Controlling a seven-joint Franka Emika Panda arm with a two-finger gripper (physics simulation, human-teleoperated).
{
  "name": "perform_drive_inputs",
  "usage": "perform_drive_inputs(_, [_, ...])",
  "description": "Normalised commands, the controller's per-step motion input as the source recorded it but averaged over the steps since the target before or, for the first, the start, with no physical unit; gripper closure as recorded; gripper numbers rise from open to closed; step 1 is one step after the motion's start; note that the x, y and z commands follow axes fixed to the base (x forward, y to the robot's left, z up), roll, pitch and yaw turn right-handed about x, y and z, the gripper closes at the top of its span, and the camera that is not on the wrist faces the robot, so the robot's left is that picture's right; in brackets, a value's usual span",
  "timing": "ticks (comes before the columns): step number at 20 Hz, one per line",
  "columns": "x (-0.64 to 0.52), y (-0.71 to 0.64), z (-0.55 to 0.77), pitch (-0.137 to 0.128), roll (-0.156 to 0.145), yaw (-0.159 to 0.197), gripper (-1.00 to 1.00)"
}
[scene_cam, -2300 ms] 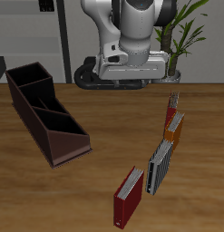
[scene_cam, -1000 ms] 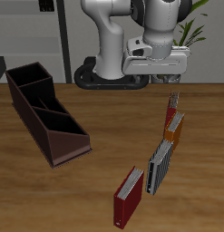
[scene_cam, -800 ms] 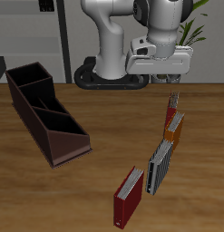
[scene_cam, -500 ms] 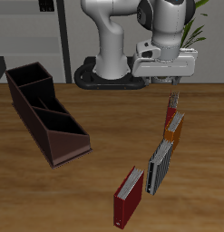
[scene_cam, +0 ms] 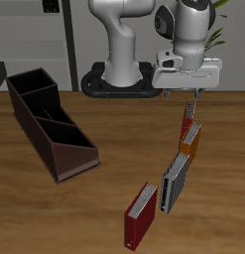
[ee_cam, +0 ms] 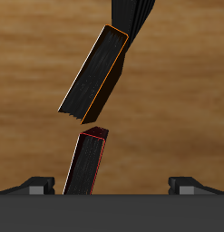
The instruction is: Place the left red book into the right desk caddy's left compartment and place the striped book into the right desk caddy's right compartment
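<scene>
The left red book [scene_cam: 188, 121] stands on edge at the back end of a row of books; in the wrist view [ee_cam: 86, 163] it is just below and between my fingers. My gripper [scene_cam: 190, 99] is open and empty, directly above it, its fingertips [ee_cam: 36, 186] wide apart. The striped book [scene_cam: 176, 181] stands further toward the table's front, and its end shows in the wrist view [ee_cam: 134, 16]. The right desk caddy [scene_cam: 47, 134] is far across the table, with its tall right compartment [scene_cam: 28, 87] at the back and its low left compartment [scene_cam: 76, 157] toward the front.
An orange book [scene_cam: 191, 142] stands between the left red book and the striped book, and it shows in the wrist view [ee_cam: 97, 74]. A second red book [scene_cam: 141, 215] stands near the table's front edge. The robot's base [scene_cam: 119, 81] and a plant [scene_cam: 205, 35] are at the back.
My arm has swung sideways from the table's middle toward the row of books, and the gripper now hangs over the back red book. The books and caddy have not moved.
</scene>
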Motion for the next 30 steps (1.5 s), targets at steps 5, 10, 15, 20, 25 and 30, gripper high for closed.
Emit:
perform_drive_inputs(5, [-0.03,0.17,-0.24,-0.077,-0.055,-0.023,-1.00])
perform_drive_inputs(10, [0.00,0.07,-0.12,-0.009,-0.017,-0.001,-1.00])
perform_drive_inputs(15, [0.00,0.17,-0.34,0.002,-0.006,-0.023,-1.00])
perform_drive_inputs(20, [0.00,0.16,-0.32,0.037,-0.010,-0.021,-1.00])
perform_drive_inputs(25, [0.05,0.08,-0.26,0.037,0.020,-0.010,-1.00])
perform_drive_inputs(30, [0.07,-0.04,-0.20,0.049,0.015,-0.003,1.00])
